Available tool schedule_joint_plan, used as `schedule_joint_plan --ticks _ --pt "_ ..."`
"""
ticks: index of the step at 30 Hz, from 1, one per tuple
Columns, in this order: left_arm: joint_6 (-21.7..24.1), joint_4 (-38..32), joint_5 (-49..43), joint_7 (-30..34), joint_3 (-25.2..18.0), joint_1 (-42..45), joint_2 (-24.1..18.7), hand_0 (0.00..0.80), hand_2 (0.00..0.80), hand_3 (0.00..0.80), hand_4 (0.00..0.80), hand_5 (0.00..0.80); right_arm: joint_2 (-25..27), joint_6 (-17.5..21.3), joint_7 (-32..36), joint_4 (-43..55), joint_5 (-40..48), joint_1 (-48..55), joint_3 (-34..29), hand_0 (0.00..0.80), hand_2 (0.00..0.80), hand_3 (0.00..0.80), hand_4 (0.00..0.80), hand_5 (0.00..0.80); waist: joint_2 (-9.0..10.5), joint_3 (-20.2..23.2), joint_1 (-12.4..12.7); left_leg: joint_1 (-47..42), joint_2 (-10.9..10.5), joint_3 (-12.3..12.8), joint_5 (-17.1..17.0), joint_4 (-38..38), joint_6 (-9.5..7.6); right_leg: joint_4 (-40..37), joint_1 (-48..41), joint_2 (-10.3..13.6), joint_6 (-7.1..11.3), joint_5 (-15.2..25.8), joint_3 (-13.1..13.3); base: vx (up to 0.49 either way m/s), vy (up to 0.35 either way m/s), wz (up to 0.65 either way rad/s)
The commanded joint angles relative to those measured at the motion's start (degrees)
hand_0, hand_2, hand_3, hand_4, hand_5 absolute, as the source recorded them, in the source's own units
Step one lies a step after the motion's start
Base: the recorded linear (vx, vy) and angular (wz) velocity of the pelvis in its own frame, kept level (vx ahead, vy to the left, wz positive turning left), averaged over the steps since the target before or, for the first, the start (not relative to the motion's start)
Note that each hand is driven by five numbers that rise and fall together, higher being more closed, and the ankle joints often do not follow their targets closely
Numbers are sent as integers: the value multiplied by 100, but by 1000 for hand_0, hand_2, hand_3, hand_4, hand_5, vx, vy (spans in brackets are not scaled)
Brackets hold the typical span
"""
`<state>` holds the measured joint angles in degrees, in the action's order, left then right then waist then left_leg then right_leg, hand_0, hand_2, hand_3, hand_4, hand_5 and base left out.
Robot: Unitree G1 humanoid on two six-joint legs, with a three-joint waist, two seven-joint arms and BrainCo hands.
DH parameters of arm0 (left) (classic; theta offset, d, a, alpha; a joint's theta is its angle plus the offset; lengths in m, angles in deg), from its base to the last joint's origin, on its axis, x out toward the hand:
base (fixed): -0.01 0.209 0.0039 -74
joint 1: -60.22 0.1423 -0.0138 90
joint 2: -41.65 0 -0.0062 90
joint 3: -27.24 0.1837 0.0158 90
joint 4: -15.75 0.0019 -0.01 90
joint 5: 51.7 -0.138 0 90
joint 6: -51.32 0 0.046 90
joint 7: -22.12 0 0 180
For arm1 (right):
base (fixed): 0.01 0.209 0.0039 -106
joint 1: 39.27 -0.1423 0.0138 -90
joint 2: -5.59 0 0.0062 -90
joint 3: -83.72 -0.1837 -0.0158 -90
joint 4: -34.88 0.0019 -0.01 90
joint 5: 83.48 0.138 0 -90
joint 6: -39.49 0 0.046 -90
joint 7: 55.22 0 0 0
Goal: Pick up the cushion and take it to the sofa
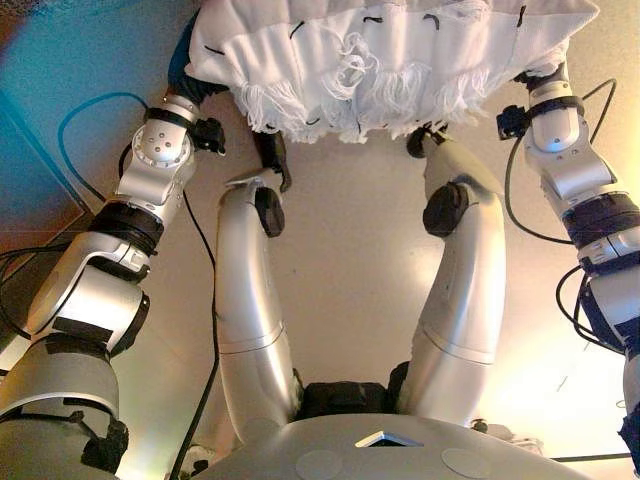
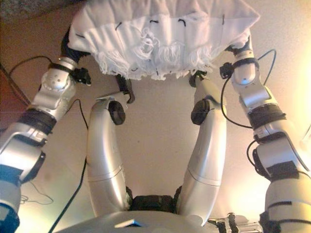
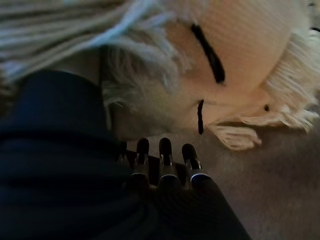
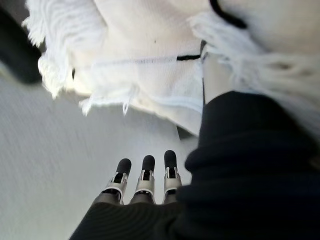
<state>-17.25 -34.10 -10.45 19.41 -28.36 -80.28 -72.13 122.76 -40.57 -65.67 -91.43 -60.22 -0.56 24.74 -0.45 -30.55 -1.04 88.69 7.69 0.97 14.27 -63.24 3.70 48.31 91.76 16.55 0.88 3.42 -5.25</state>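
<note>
No text or labels – none readable.

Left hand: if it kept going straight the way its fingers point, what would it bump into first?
Probably the white fringed cushion. The left hand has straight fingers pointing at its underside, very near, though depth is unclear.

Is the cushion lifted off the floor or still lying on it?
Lifted: the white fringed cushion hangs between the two arms above the floor, fringe dangling free. In both wrist views, floor shows beneath its edge.
</note>
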Motion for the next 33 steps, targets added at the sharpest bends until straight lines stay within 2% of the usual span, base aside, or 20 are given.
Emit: schedule_joint_plan --ticks 1,4,9,14,16,18,20,23,24,25,26,27,28,30,32,33 --pt "176 -974 390 756 -115 271 639 800 800 800 800 800 -438 246 1358 1374 756 237 220 800 800 800 800 800 -138 76 61 126 -24 -300 -871 987 64 390 -181 188 533 -508 193 8 -36 1" --pt "130 -1203 589 789 -155 482 673 800 800 800 800 800 -473 161 1608 1702 993 431 223 800 800 800 800 800 -113 76 64 126 2 -338 -895 848 72 513 -181 207 533 -512 207 2 -36 6" --pt "84 -1762 867 748 -309 957 826 800 800 800 800 800 -579 59 1465 2212 1328 809 53 800 800 800 800 800 -87 76 76 126 77 -436 -926 576 66 727 -181 244 532 -509 247 0 -11 -2" --pt "109 -1991 847 802 -460 1258 1142 800 800 800 800 800 -912 325 958 2414 1157 1099 -212 800 800 800 800 800 -72 76 90 125 235 -527 -1082 700 107 657 -181 255 640 -313 290 -27 2 -9" --pt "269 -1940 782 779 -552 1267 1354 800 800 800 800 800 -1142 564 810 2331 1075 1083 -291 800 800 800 800 800 12 76 67 -30 297 -405 -1224 1014 170 372 -230 217 696 -104 367 -107 -14 5" --pt "434 -1893 750 740 -570 1384 1506 800 800 800 800 800 -1301 754 701 2251 912 1189 -306 800 800 800 800 800 39 76 57 -580 326 -279 -1296 1474 218 -106 -750 196 760 17 293 -61 -37 17" --pt "723 -1776 760 773 -607 1641 1742 800 800 800 800 800 -1499 1069 558 2115 686 1392 -268 800 800 800 800 800 40 76 55 -1714 322 -132 -1421 2274 251 -1062 -1861 150 833 200 141 -35 -57 -11" --pt "1112 -1705 738 804 -649 2044 1938 800 800 800 800 800 -1677 1496 415 2062 236 1795 -280 800 800 800 800 800 79 76 105 -3226 112 -31 -1531 3193 216 -2032 -3330 113 970 337 -71 -1 -90 12" --pt "1089 -1714 743 812 -655 2066 1941 800 800 800 800 800 -1677 1501 406 2069 211 1823 -280 800 800 800 800 800 78 76 112 -3346 85 -31 -1536 3257 210 -2093 -3448 111 976 338 -89 88 -149 35" --pt "1044 -1866 641 837 -789 2330 1917 800 800 800 800 800 -1632 1625 414 2199 36 2210 -405 800 800 800 800 800 84 80 212 -4447 -159 -33 -1553 3822 134 -2596 -4543 90 1061 325 -272 137 -111 32" --pt "1123 -1963 597 909 -862 2473 1872 800 800 800 800 800 -1594 1713 478 2283 5 2380 -476 800 800 800 800 800 82 136 246 -4720 -220 -33 -1543 3975 107 -2714 -4826 96 1085 302 -347 134 -128 26" --pt "1065 -2108 604 970 -909 2612 1806 800 800 800 800 800 -1554 1789 514 2382 -93 2582 -525 800 800 800 800 800 97 298 278 -4986 -302 -10 -1682 4208 27 -2892 -5098 132 1041 403 -446 165 -50 25" --pt "924 -2294 642 1056 -975 2783 1740 800 800 800 800 800 -1518 1795 575 2498 -88 2823 -601 800 800 800 800 800 101 500 332 -5359 -363 -40 -1667 4426 2 -3044 -5465 128 1071 374 -520 260 -37 34" --pt "604 -2833 770 1236 -1154 3152 1616 800 800 800 800 800 -1463 1860 566 2797 -227 3289 -759 800 800 800 800 800 99 883 469 -6143 -439 -80 -1592 4813 -44 -3285 -6256 201 1107 316 -689 334 -14 38" --pt "530 -3292 693 1284 -1299 3446 1603 800 800 800 800 800 -1483 1971 553 3102 -309 3641 -907 800 800 800 800 800 116 1187 553 -6720 -469 -122 -1555 5114 -61 -3542 -6920 218 1102 308 -823 212 -14 29" --pt "515 -3327 699 1285 -1308 3473 1602 800 800 800 800 800 -1486 1974 543 3127 -339 3668 -917 800 800 800 800 800 113 1196 554 -6769 -468 -129 -1555 5137 -61 -3569 -6980 215 1102 311 -840 175 -18 29"
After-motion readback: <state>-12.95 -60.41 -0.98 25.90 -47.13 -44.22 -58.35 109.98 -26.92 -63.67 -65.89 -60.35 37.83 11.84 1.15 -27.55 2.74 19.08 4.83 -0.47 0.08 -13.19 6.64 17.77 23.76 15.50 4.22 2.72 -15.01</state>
